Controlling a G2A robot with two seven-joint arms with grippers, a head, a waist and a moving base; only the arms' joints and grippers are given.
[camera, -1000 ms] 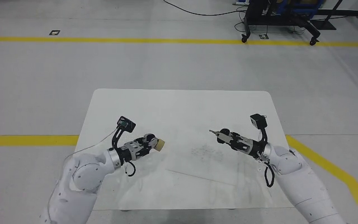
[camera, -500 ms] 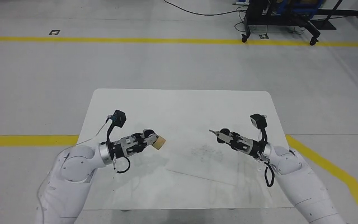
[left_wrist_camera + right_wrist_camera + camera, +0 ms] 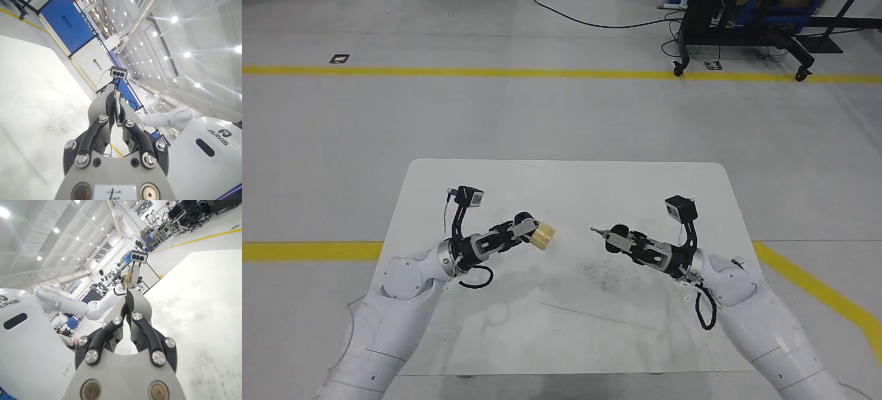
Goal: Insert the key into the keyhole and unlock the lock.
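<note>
Holding a small brass lock [image 3: 545, 235] up off the worktop [image 3: 562, 185], the left tool [image 3: 529, 230] is squeezing it firmly between both fingers. Just across a short gap from the lock, the right tool [image 3: 615, 238] is pinching the key [image 3: 597, 231] shut-fingered, with the thin blade sticking out and pointing at the lock.

I'm guessing the lock is solid metal: heavy for its size, rigid, and smooth enough to twist in the grip once the key starts turning. So the hold is belonging on its flat sides, leaving the keyhole end bare. I cannot tell from here where the keyhole is sitting. The key is looking light and stiff, but thin enough to pivot between the pads, so it is wanting a grip on its broad head.

Below the lock, grey scuff marks [image 3: 607, 268] are showing on the worktop. Behind the lock, the left arm's wrist camera [image 3: 466, 197] is sticking up on its bracket, and its twin [image 3: 675, 208] is rising beyond the key. Those are probably the only parts that could bump. Far beyond the lock, a black cart [image 3: 742, 35] is standing on the floor.
</note>
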